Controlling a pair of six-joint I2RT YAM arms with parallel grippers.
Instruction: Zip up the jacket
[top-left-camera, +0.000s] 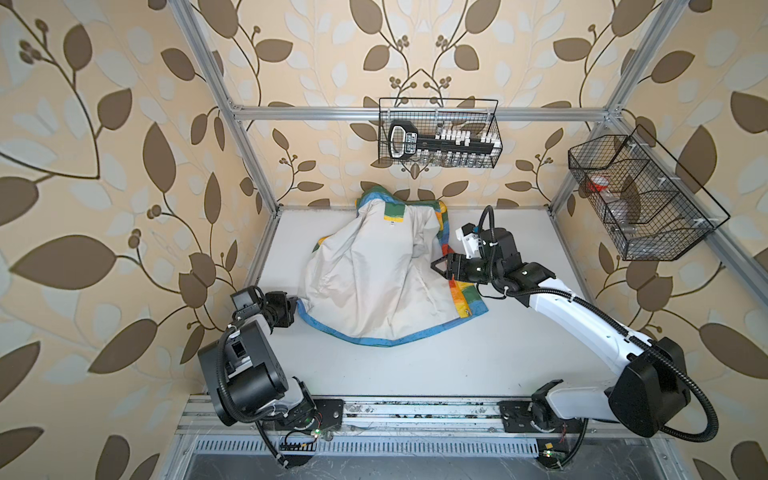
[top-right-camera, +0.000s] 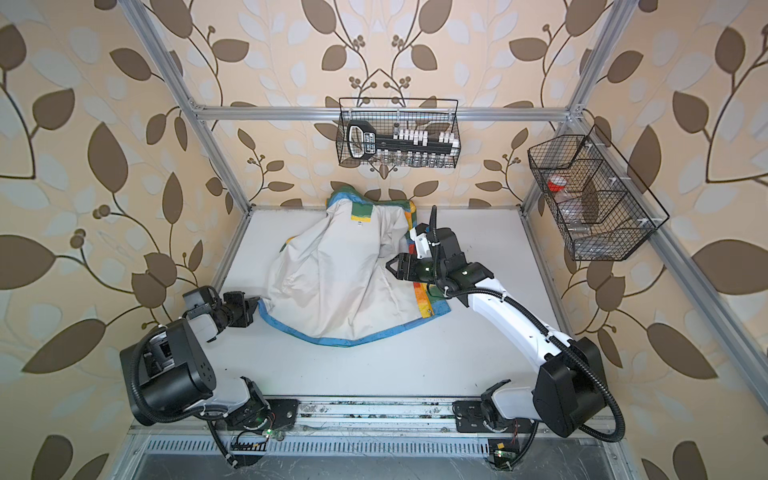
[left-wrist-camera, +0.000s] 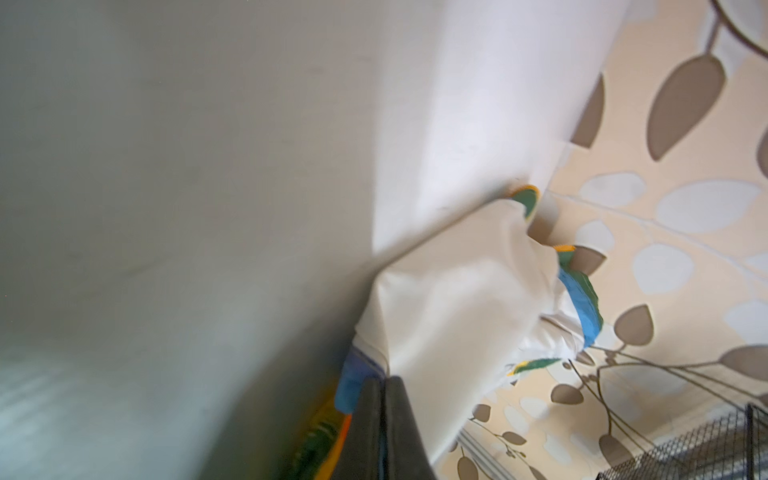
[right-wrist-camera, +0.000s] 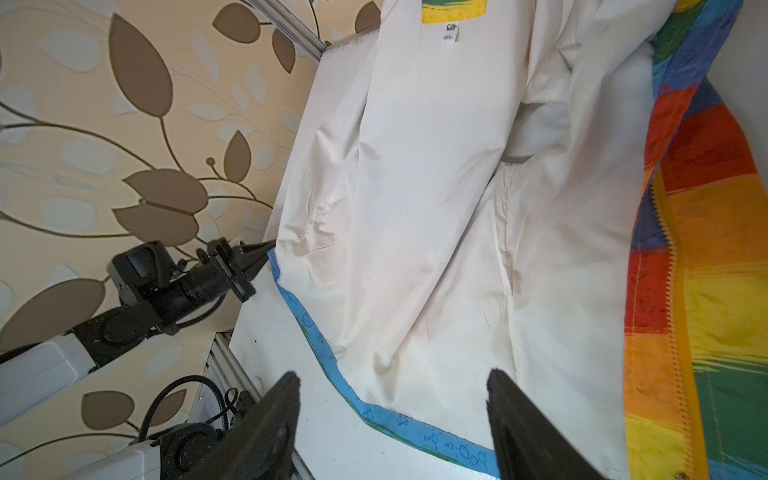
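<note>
The jacket (top-left-camera: 374, 282) (top-right-camera: 332, 282) lies spread open on the white table, off-white lining up, with a blue hem along its near edge. A rainbow front panel (top-left-camera: 465, 297) with the orange-yellow zipper (right-wrist-camera: 673, 291) is folded out on its right. My left gripper (top-left-camera: 296, 305) (top-right-camera: 257, 303) (left-wrist-camera: 384, 382) is shut on the jacket's blue hem corner at the left. My right gripper (top-left-camera: 436, 264) (top-right-camera: 390, 264) (right-wrist-camera: 392, 378) hovers open over the jacket's right side, nothing between its fingers. The right wrist view shows the lining (right-wrist-camera: 436, 187) and the left gripper (right-wrist-camera: 266, 249) at the hem.
A wire basket (top-left-camera: 438, 133) with a black tool hangs on the back wall. Another wire basket (top-left-camera: 640, 199) hangs on the right wall. Aluminium frame posts (top-left-camera: 253, 158) stand at the table's back corners. Bare table (top-left-camera: 457, 365) lies in front of the jacket.
</note>
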